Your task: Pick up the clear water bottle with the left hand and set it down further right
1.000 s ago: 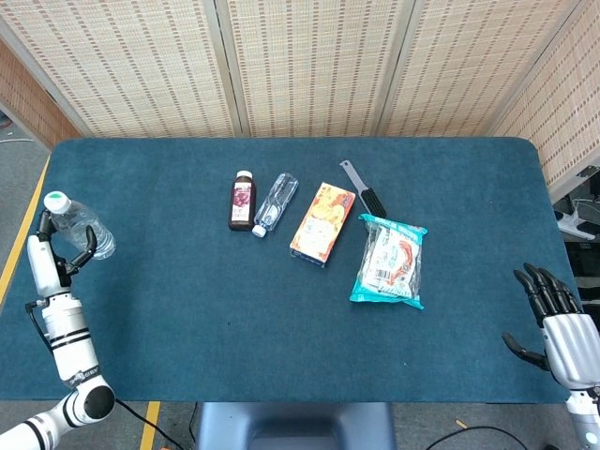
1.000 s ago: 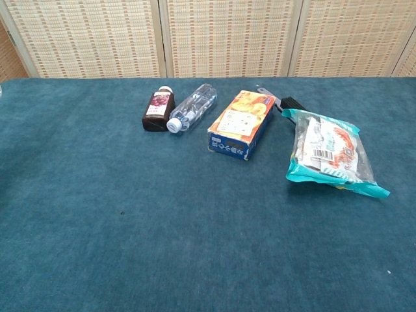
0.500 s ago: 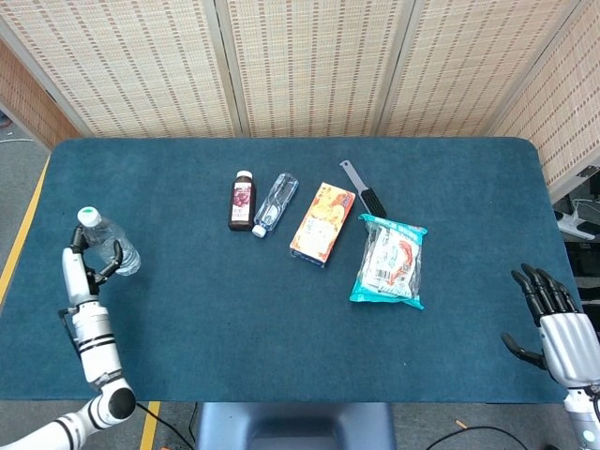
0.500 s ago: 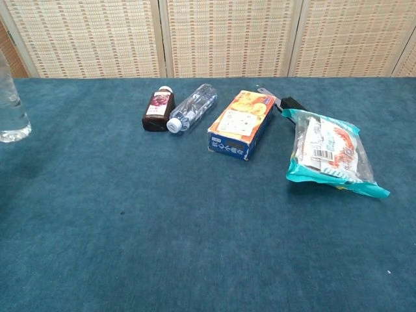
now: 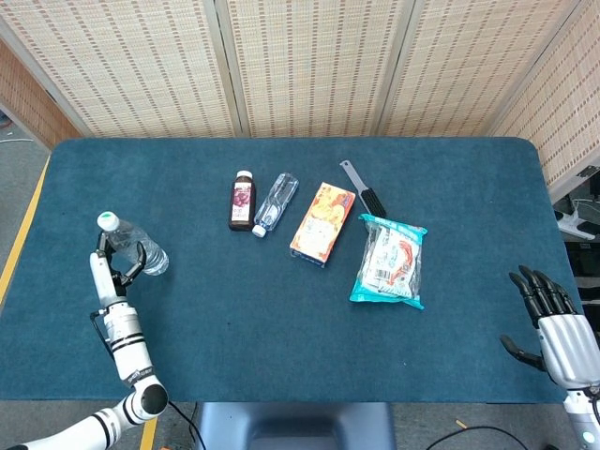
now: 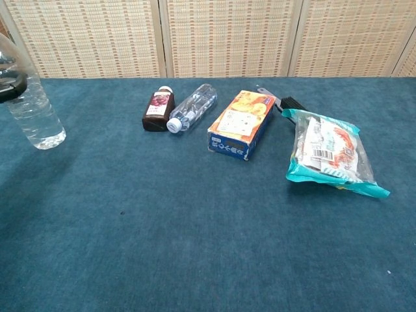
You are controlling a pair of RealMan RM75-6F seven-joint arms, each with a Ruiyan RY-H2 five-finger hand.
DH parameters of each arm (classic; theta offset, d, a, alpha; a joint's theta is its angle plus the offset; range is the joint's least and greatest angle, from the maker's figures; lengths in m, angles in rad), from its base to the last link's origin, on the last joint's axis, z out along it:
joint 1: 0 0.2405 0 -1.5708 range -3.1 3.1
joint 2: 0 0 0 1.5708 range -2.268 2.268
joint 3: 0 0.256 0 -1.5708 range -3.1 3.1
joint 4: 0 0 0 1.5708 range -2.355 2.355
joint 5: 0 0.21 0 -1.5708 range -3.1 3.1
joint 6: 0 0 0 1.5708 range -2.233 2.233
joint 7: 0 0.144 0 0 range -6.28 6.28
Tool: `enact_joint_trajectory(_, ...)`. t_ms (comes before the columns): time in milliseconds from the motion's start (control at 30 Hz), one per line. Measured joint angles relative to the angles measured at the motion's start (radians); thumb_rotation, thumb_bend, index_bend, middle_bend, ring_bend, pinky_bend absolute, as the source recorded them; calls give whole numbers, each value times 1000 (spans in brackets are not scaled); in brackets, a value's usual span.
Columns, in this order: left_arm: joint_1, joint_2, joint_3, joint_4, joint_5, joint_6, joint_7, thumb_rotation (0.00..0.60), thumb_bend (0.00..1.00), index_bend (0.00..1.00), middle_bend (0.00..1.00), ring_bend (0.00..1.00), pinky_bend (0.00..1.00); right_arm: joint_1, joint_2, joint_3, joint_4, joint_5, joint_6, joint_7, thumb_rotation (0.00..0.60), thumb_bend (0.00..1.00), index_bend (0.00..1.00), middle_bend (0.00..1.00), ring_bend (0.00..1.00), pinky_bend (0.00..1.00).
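Note:
A clear water bottle (image 5: 134, 250) with a pale green cap is gripped by my left hand (image 5: 111, 269) over the table's left side, slightly tilted. In the chest view the bottle (image 6: 37, 111) shows at the far left, with a dark finger (image 6: 12, 88) wrapped around its upper part. Its base is clear of the cloth. My right hand (image 5: 553, 314) hangs off the table's right front corner with its fingers spread and nothing in it.
On the blue table (image 5: 225, 309) towards the back lie a dark juice bottle (image 5: 243, 201), a second clear bottle (image 5: 276, 203) on its side, an orange box (image 5: 322, 223), a grey-handled brush (image 5: 364, 193) and a teal snack bag (image 5: 390, 262).
My left hand has carried the water bottle rightwards from the table's left edge, bringing it into the chest view. The right hand has barely moved.

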Motion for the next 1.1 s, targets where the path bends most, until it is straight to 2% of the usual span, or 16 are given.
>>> enact_joint_trajectory(333, 19, -40, 28, 59, 5, -14, -21, 600, 571, 377, 483, 510, 485, 1, -4, -1, -1, 0, -3, -8, 600, 138, 25, 0, 0, 130)
enact_joint_trajectory(567, 30, -66, 52, 93, 34, -13, -46, 600, 571, 308, 408, 461, 496, 2, -4, 1, -1, 1, -4, -2, 600, 137, 25, 0, 0, 130)
enact_joint_trajectory(767, 39, -74, 71, 110, 50, -24, -48, 600, 559, 232, 332, 347, 465, 1, -2, -1, -1, 0, -3, -1, 600, 137, 25, 0, 0, 130)
enact_joint_trajectory(1000, 49, -68, 95, 112, 65, -52, -44, 600, 480, 69, 135, 156, 301, 1, 0, -2, -3, -1, -3, 0, 600, 137, 26, 0, 0, 130)
enact_joint_trajectory(1100, 53, -58, 108, 108, 70, -72, -35, 600, 448, 12, 45, 77, 276, 1, 0, -2, -3, -1, -3, 1, 600, 138, 25, 0, 0, 130)
